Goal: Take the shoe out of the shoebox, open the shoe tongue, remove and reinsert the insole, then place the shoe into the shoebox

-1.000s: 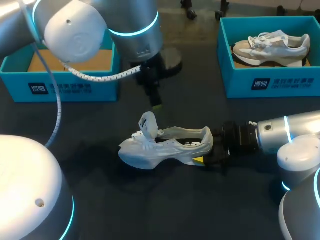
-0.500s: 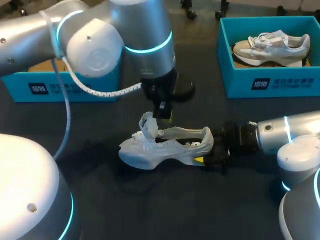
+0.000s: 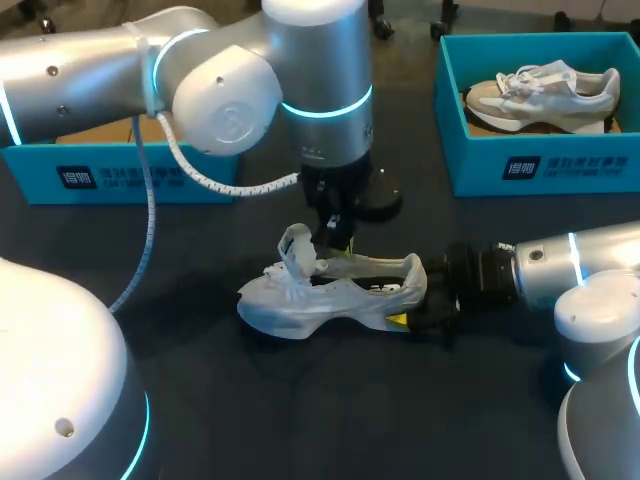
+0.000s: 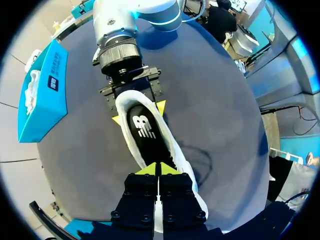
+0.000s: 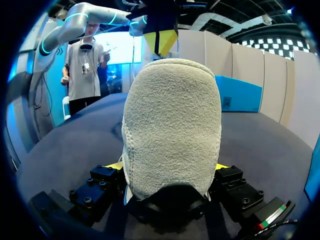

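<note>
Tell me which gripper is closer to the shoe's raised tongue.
Left. The left gripper hangs over the opening of the white shoe, right beside its tongue; the right gripper clamps the heel at the far end.

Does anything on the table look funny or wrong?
Only the white shoe: its tongue is flipped up over the laces, not lying flat. The right pincer grips its heel from both sides, and the shut left pincer hangs over the opening. Nothing looks spilled or broken.
</note>
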`<action>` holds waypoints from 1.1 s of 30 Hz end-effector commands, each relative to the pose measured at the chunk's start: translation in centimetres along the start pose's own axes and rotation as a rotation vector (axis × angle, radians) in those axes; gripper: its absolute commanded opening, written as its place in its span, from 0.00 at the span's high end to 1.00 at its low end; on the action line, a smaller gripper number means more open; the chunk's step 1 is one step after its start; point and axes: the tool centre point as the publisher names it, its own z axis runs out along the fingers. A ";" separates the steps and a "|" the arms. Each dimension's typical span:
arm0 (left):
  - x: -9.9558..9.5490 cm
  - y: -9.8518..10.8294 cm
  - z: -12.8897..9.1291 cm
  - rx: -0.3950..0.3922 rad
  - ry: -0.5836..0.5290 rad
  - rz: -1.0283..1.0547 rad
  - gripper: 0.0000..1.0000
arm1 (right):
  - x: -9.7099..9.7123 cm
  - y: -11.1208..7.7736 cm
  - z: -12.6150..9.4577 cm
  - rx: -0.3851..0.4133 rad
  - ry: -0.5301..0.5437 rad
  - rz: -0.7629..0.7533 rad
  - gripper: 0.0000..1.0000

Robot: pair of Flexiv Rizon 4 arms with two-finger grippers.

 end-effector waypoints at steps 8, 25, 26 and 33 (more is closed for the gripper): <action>0.0 0.1 0.0 0.000 0.000 0.001 1.00 | -0.1 -0.3 0.2 0.003 -0.003 0.000 1.00; -0.1 -1.3 1.2 0.059 0.014 -0.040 1.00 | -0.1 -0.3 0.2 0.003 -0.003 0.000 1.00; -0.2 -1.4 1.3 0.057 0.012 -0.038 1.00 | -0.1 -0.3 0.2 0.003 -0.003 0.000 1.00; -1.0 -2.6 3.3 0.073 -0.018 -0.063 1.00 | -0.1 -0.3 0.2 0.003 -0.003 0.000 1.00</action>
